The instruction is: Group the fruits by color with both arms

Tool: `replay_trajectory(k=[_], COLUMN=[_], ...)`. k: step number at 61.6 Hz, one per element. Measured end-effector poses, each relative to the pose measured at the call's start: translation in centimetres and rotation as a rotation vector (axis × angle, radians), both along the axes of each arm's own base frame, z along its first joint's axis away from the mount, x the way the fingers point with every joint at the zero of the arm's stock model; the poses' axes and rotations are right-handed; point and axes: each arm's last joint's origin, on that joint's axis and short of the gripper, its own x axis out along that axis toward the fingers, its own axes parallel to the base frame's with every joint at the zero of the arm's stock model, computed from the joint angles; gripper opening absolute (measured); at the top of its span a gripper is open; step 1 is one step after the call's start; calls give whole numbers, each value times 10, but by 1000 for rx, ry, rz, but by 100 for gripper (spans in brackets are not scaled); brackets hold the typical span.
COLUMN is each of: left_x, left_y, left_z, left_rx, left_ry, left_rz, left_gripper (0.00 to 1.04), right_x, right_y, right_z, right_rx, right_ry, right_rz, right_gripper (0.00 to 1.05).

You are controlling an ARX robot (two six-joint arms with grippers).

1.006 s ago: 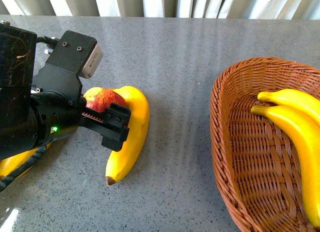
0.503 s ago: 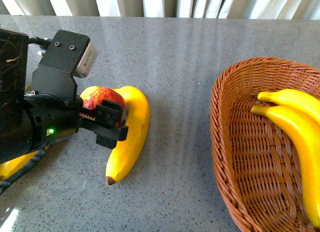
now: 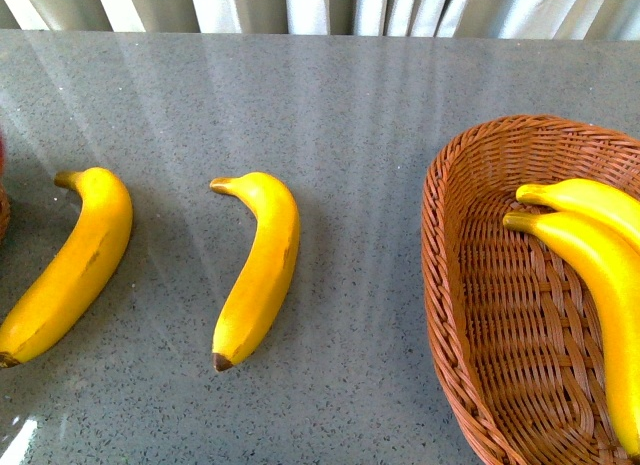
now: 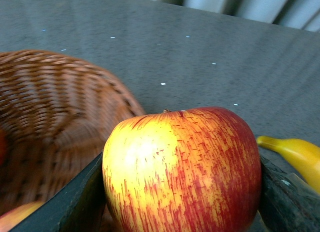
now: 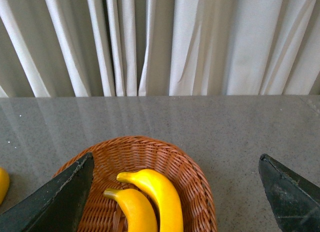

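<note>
In the left wrist view my left gripper [image 4: 182, 197] is shut on a red apple streaked with yellow [image 4: 180, 162], held beside and slightly above a brown wicker basket [image 4: 55, 97]. A second apple [image 4: 15, 219] shows partly at that basket's bottom. In the front view two bananas lie on the grey table, one at the left [image 3: 70, 270] and one in the middle [image 3: 258, 270]. Neither arm shows there. My right gripper [image 5: 172, 192] is open on the near side of the right basket [image 5: 195, 182], which holds two bananas [image 5: 157, 197].
The right wicker basket [image 3: 440, 285] with its two bananas [image 3: 590, 275] fills the front view's right side. The left basket's rim barely shows at the far left edge [image 3: 3, 215]. White curtains hang behind the table's far edge [image 5: 200, 42].
My left arm has carried the apple away to the left, out of the front view. The left banana, hidden before, now shows. The middle banana and right basket have not moved.
</note>
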Motion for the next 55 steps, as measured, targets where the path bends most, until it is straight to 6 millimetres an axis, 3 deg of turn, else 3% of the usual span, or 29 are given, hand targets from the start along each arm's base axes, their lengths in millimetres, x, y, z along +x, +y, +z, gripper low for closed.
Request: replay_trajectory(k=[6, 12, 42, 52, 55], left_x=[-16, -29, -83, -89, -90], left_y=[28, 41, 75, 79, 79], left_z=[3, 2, -14, -15, -15], left_rx=[-17, -27, -29, -33, -31], left_ry=[-14, -12, 23, 23, 20], left_rz=[86, 124, 226, 239, 238], left_gripper=[71, 71, 71, 97, 96], right_x=[0, 0, 0, 0, 0], right_y=[0, 0, 0, 0, 0], right_z=[0, 0, 0, 0, 0], right_rx=[0, 0, 0, 0, 0], right_ry=[0, 0, 0, 0, 0], right_rz=[0, 0, 0, 0, 0], right_gripper=[96, 96, 96, 96, 96])
